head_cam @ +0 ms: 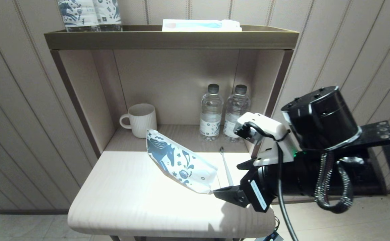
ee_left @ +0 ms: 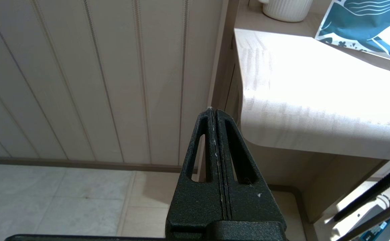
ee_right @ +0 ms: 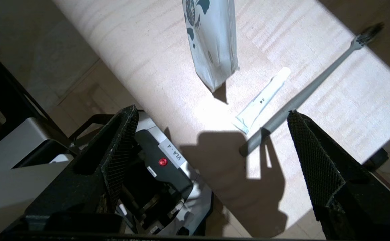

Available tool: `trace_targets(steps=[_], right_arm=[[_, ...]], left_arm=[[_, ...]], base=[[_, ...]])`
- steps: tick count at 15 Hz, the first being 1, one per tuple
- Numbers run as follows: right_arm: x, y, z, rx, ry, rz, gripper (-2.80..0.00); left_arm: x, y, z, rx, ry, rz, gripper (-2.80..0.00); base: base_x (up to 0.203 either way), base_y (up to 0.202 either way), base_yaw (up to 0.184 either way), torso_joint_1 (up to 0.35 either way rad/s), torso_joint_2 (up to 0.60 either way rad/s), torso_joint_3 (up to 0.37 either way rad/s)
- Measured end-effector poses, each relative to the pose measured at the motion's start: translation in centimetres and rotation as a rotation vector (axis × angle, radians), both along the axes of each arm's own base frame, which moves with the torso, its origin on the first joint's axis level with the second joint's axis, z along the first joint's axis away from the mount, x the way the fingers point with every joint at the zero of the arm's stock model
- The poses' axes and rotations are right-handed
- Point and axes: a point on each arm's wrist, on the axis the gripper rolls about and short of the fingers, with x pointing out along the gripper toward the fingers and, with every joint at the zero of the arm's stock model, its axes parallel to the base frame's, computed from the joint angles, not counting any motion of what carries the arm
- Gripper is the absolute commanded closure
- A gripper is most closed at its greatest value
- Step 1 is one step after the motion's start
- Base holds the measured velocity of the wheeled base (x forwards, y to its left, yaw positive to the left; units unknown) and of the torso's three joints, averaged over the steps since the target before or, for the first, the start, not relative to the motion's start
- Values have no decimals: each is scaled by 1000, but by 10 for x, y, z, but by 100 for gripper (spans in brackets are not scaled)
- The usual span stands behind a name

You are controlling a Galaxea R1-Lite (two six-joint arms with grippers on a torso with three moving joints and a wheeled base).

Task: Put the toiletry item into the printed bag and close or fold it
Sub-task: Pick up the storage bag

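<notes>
Our right claw (ee_right: 211, 150) hangs spread above the slim, stiff, light white toothbrush (ee_right: 310, 90) near the surface's right edge; we'd pinch mid-handle.

The front left of the tabletop (head_cam: 121, 197) lies bare. The bag (head_cam: 178, 164) stands tilted mid-table; the toothbrush (head_cam: 226, 169) and a small sachet (ee_right: 263, 99) lie just right of it. Behind, a mug (head_cam: 141, 119) and two bottles (head_cam: 223, 112) crowd the niche.
</notes>
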Motion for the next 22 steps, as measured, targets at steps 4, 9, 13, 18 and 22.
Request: trace_targets(steps=[4,9,13,18,22], right_arm=[[20,20,-20,11,0,-3,-280],[39,36,-33,8,7,-10,-280],[46,43,-37,15,-1,-9,0],[47,45,-39,10,-2,1,0],[48,44,-39,11,-2,-5,0]], left_arm=[[0,0,0,0,1,1,0],[0,0,0,0,0,1,0],[0,0,0,0,1,1,0],[0,0,0,0,1,1,0],[0,0,0,0,1,1,0]], base=[[0,0,0,0,0,0],[0,0,0,0,0,0],[0,0,0,0,0,0],[0,0,0,0,0,0],[0,0,0,0,0,0]])
